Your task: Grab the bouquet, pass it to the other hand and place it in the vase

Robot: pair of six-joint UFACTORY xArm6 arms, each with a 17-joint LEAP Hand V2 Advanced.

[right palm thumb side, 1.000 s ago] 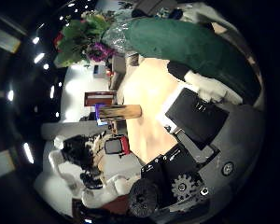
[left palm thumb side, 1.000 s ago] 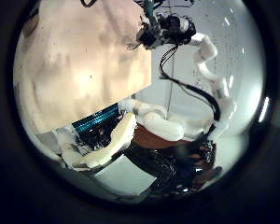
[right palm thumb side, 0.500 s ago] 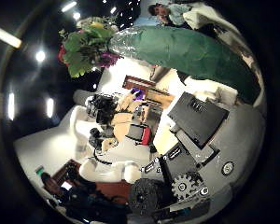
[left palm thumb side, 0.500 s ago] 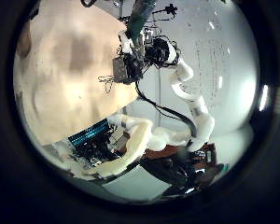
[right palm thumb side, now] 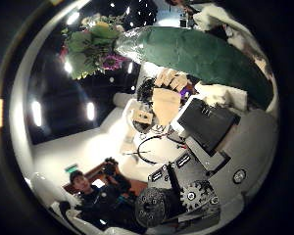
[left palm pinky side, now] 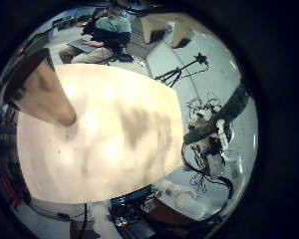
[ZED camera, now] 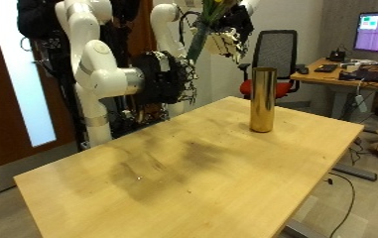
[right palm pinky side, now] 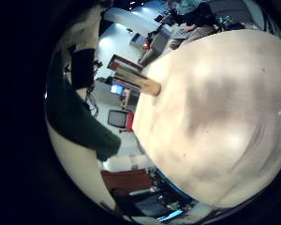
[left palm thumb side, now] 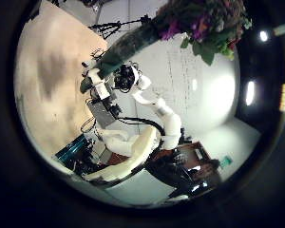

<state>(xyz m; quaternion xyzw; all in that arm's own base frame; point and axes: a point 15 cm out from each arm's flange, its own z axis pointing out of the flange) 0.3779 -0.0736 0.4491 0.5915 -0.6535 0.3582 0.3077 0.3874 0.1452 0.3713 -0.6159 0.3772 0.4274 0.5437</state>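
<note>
While raised, bouquet (right palm thumb side: 191, 54) sits within right hand (right palm thumb side: 201, 137) fingers (right palm thumb side: 208, 122) (wrapped stems).

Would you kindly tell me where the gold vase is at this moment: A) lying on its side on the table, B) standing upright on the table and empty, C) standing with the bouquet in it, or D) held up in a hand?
B: the gold vase stands upright on the table with nothing in it, while the bouquet is up in the air behind it.

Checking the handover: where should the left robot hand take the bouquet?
Likely the green wrap, on the bare stretch between the flowers and the right robot hand holding its lower end. Bring the left robot hand in from the side opposite that palm: the wrap is long and narrow, the blooms fragile.
</note>
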